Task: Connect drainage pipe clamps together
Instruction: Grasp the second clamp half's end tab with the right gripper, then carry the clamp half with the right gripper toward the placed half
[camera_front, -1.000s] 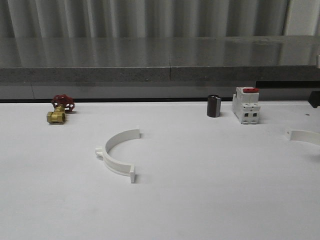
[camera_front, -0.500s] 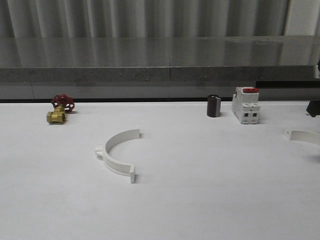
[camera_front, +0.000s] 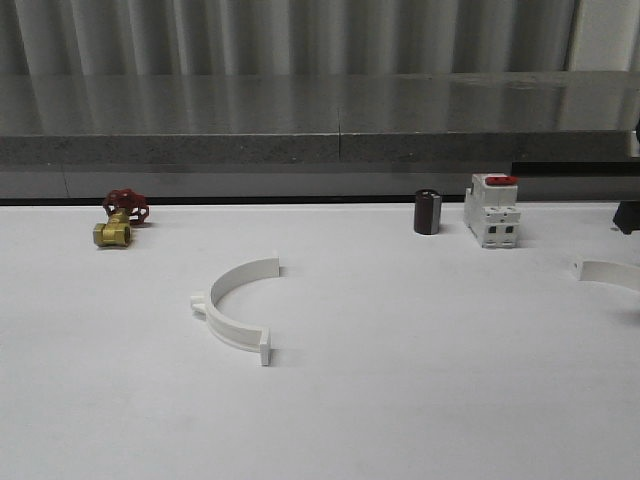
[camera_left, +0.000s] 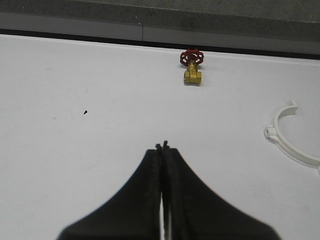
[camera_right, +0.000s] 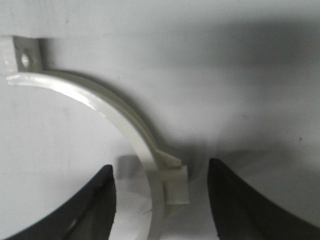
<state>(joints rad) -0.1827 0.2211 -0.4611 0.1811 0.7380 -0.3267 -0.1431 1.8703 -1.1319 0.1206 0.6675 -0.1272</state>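
Two clamp halves lie on the white surface (camera_front: 400, 400), well apart. The near half (camera_front: 232, 308) rests to the left of the breaker (camera_front: 492, 210) and closer to the robot, its open side turned toward the breaker. The far half (camera_front: 606, 272) lies to the right of the breaker, cut off by the edge of the front view.

The step in hand looks like the first pickup. In the right wrist view the right claw (camera_right: 161, 200) stands wide, its two dark fingers (camera_right: 240, 200) straddling the far half's band and its outer tab, with a gap showing on each side. Nothing is gripped yet. The left claw (camera_left: 163, 150) is pressed shut and empty, hanging over bare surface, with the near half toward one edge of its view and a brass valve (camera_left: 191, 65) farther back.

The next move probably calls for the right claw to settle low enough and close squarely on the band near the tab, so the thin plastic does not twist or skid. The half must then travel past the breaker to the near half, with end tabs lined up. A small dark cylinder (camera_front: 427, 212) just left of the breaker stands near that path.
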